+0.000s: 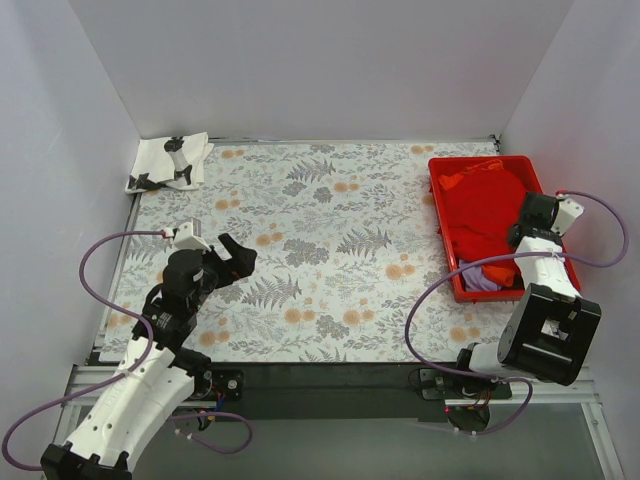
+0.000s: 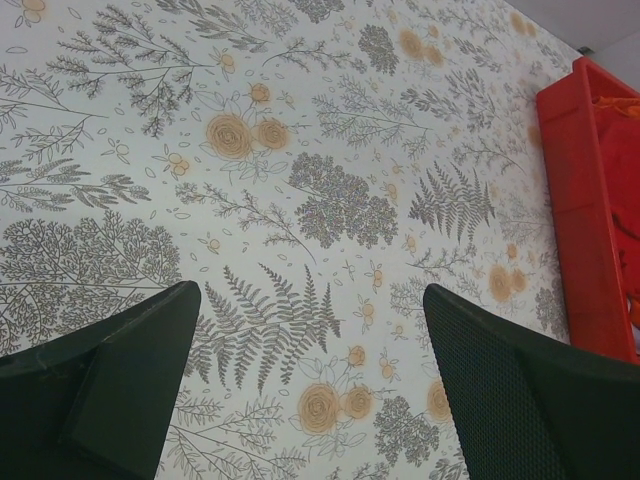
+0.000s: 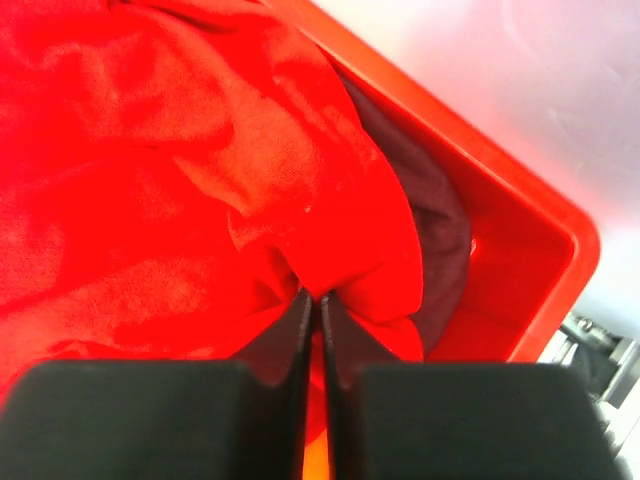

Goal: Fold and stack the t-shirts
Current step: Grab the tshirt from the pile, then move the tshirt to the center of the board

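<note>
A bright red t-shirt lies on top of the pile in the red plastic tray at the right. My right gripper is shut on a pinched fold of the red t-shirt in the tray. A dark shirt lies under it against the tray wall. An orange shirt and a lavender shirt also show in the tray. A white t-shirt with black print lies folded at the far left corner. My left gripper is open and empty above the floral cloth.
The floral tablecloth covers the table. White walls enclose the left, back and right sides. The red tray shows at the right edge of the left wrist view. Purple cables loop beside both arms.
</note>
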Motion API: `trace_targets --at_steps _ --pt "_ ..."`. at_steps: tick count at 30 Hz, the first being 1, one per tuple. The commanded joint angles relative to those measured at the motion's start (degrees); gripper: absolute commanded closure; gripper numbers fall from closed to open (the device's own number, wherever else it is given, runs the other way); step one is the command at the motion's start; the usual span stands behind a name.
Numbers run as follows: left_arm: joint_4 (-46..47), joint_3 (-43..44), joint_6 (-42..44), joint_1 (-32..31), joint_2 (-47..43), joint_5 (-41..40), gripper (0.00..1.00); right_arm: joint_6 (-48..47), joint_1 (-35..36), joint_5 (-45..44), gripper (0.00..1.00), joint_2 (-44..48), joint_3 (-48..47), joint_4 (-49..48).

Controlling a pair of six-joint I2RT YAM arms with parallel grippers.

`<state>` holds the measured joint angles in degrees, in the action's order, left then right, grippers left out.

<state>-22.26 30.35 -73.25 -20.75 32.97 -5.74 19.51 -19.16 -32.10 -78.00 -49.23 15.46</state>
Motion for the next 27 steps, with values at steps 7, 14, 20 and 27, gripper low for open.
trace_targets --at_steps 7,14,20,27 --pt "-0.1 0.1 0.9 -0.1 1.0 1.2 0.07 -4.3 5.4 6.3 0.99 7.1 -5.9 -3.0" --pt "0.0 0.2 1.0 -0.1 2.4 0.8 0.07 -9.7 22.3 13.2 0.99 5.7 -24.0 0.6" --pt "-0.2 0.1 0.8 -0.2 2.7 -0.6 0.07 -13.2 41.5 18.8 0.99 1.7 -34.8 0.9" --pt "-0.4 0.1 0.7 -0.2 2.8 -1.7 0.08 -13.6 60.3 21.3 0.99 -2.7 -44.1 -0.1"
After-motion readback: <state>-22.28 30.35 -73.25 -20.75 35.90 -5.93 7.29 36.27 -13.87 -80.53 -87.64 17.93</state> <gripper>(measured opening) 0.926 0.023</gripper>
